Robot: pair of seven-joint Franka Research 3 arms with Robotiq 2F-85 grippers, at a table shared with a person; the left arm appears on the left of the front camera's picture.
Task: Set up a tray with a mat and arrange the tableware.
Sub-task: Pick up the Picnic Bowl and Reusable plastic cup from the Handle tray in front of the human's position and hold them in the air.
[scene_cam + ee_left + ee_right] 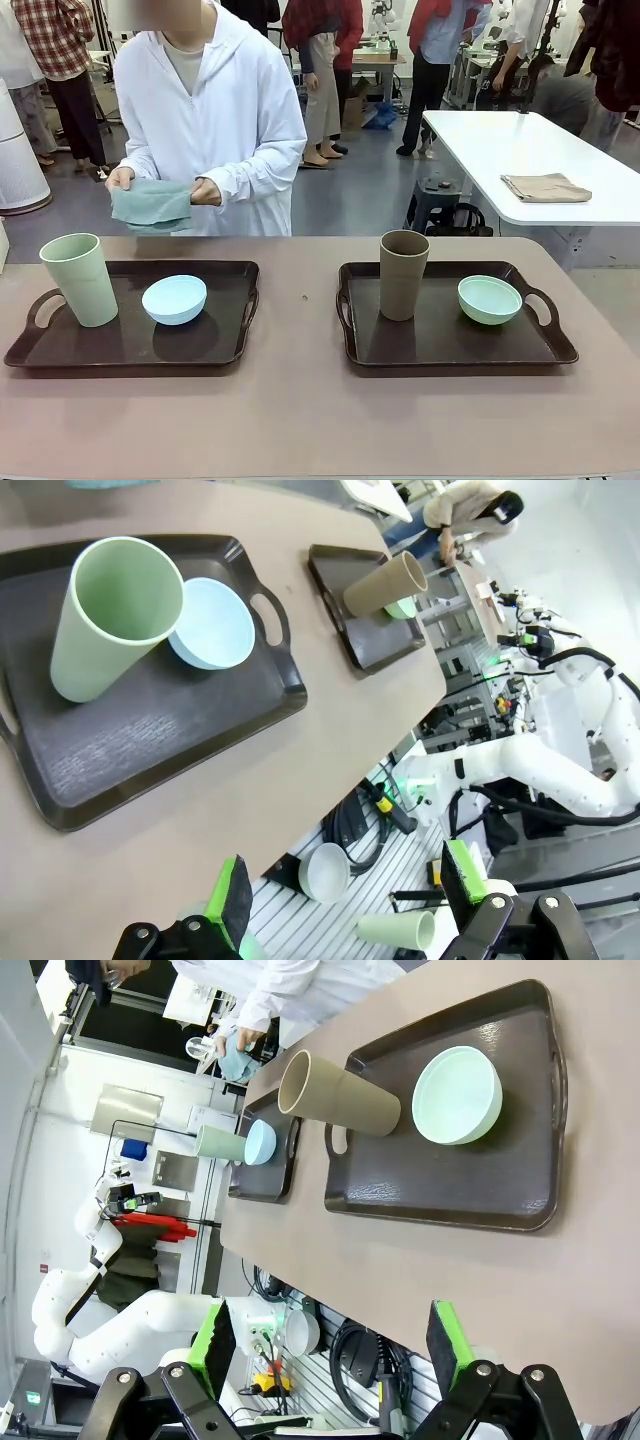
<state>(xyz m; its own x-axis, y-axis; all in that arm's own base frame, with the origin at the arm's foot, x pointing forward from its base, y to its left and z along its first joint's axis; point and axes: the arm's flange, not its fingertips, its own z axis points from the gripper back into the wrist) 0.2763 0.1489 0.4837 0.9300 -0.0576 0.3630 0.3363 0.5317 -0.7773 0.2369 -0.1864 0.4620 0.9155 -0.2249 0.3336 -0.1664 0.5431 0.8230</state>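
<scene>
While the person (215,110) holds the folded mat (152,205), the left gripper (348,885) and right gripper (330,1345) hang wide open — best lift the pale green cup (80,278) and brown cup (403,273) squarely off their trays (130,350), then the light blue bowl (174,298) and mint green bowl (490,299).

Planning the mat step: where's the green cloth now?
Front view, far left: the green cloth is held in the person's hands at the far side, behind the left tray holding the pale green cup.
</scene>
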